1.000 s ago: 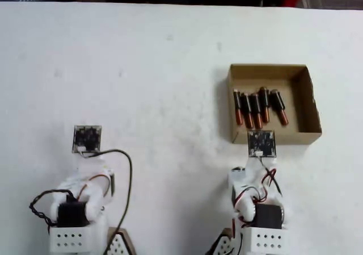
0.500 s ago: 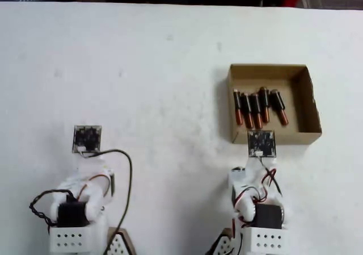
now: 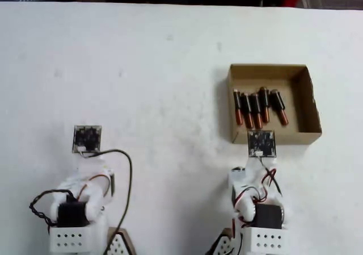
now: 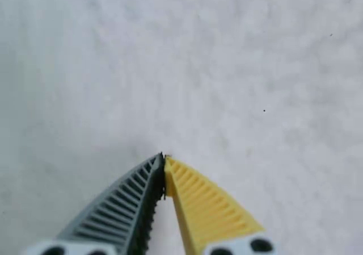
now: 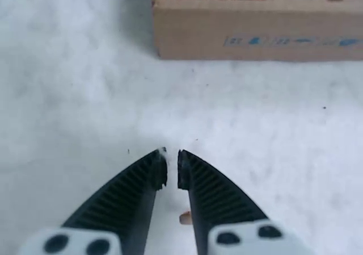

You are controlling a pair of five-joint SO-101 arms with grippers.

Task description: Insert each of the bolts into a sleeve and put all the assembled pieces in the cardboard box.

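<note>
- White surface (image 3: 142,67) carries a box (image 3: 272,70) on its right.
- Five bolts (image 3: 258,108) (each sleeved) lie side by side inside.
- Both left fingers (image 4: 204,209) meet, empty.
- Both right fingers (image 5: 215,204) nearly touch, empty, near the box.

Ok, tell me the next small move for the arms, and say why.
Probably none: I would keep both arms parked. Five assembled pieces lie side by side in the cardboard box, and every piece in sight is among them. The left gripper and the right gripper hold nothing and sit low over the white table, the right one just short of the box.
</note>
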